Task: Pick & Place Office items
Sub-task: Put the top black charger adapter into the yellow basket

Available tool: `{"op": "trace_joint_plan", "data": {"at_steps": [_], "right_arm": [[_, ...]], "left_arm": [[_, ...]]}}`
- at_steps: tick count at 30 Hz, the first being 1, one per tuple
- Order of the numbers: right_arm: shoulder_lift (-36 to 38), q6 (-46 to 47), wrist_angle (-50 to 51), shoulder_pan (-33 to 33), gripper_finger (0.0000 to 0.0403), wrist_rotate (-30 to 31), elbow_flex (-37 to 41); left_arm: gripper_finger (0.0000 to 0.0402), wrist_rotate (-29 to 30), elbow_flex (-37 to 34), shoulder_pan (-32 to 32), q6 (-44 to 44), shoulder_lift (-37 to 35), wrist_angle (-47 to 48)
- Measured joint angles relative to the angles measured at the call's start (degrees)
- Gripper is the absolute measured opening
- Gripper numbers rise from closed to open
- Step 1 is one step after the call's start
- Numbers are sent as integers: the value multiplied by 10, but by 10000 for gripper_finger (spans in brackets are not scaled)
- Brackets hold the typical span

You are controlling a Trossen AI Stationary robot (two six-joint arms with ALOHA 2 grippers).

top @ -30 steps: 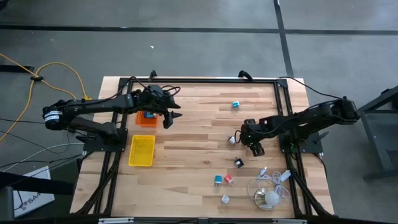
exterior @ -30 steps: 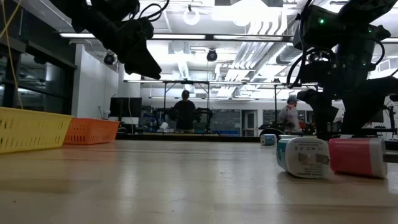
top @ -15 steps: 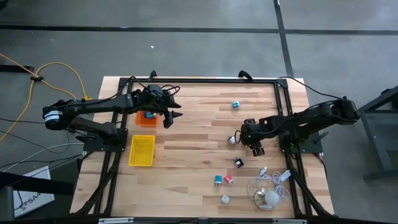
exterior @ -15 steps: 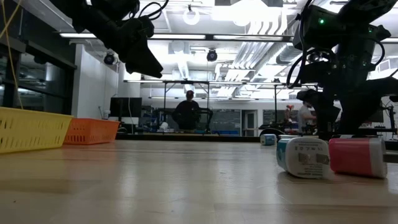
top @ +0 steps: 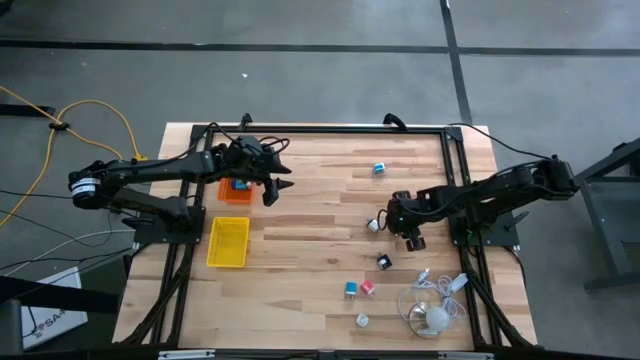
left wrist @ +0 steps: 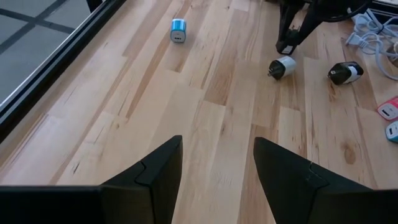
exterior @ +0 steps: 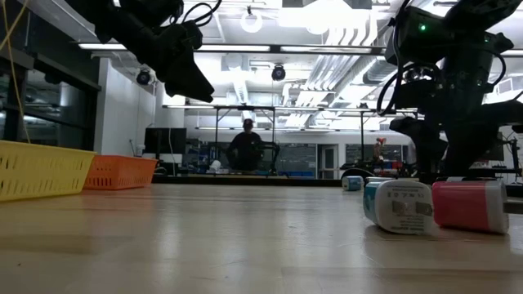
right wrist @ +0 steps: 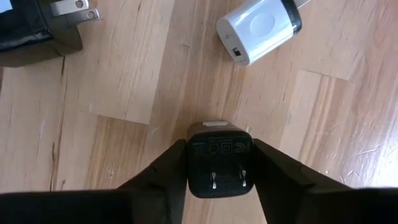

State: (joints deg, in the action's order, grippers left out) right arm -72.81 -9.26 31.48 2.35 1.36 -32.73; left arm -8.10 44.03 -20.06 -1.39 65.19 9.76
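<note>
My right gripper (top: 412, 238) points down at the table's right half, shut on a small black plug block (right wrist: 216, 167) with two metal prongs facing the wrist camera. Close by lie a white-and-black plug (right wrist: 261, 25), which also shows in the high view (top: 373, 225), and another black plug (right wrist: 37, 25). A black plug (top: 384, 262), a teal block (top: 351, 290), a pink block (top: 367, 288) and a white bit (top: 362, 320) lie nearer the front; a blue block (top: 379, 168) lies at the far side. My left gripper (top: 278, 187) hangs open and empty above the table beside the orange tray (top: 235, 192). My right gripper pinches the black plug block by its two opposite sides (right wrist: 193, 168) between its two fingers, coming from above and pointing down. The pronged face looks up toward the wrist. Whether the block stands on the wood or is lifted clear, I cannot tell.
The orange tray holds a blue bit (top: 238, 184). A yellow tray (top: 228, 242) lies in front of it at the left. A white cable bundle with a round white piece (top: 435, 312) lies at the front right. A black frame (top: 330, 128) rims the table.
</note>
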Motion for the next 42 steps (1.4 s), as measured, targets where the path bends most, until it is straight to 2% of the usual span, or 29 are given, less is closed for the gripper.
{"op": "trace_joint_plan", "data": {"at_steps": [4,11,19,23,28,32,42], "right_arm": [[1,7,17,0,135,-1,-11],[6,20,74,0,138,-1,-77],[10,65,63,0,138,-2,-145],[10,128,21,-13,138,-41,-168],[10,268,-81,-37,138,-102,-170],[10,348,-136,-51,138,-101,-170],[0,462,-301,-88,138,-89,-170]], "left_arm": [[191,0,0,0,0,0,0],[191,0,0,0,0,0,0],[191,0,0,0,0,0,0],[191,0,0,0,0,0,0],[191,0,0,0,0,0,0],[191,0,0,0,0,0,0],[191,0,0,0,0,0,0]]}}
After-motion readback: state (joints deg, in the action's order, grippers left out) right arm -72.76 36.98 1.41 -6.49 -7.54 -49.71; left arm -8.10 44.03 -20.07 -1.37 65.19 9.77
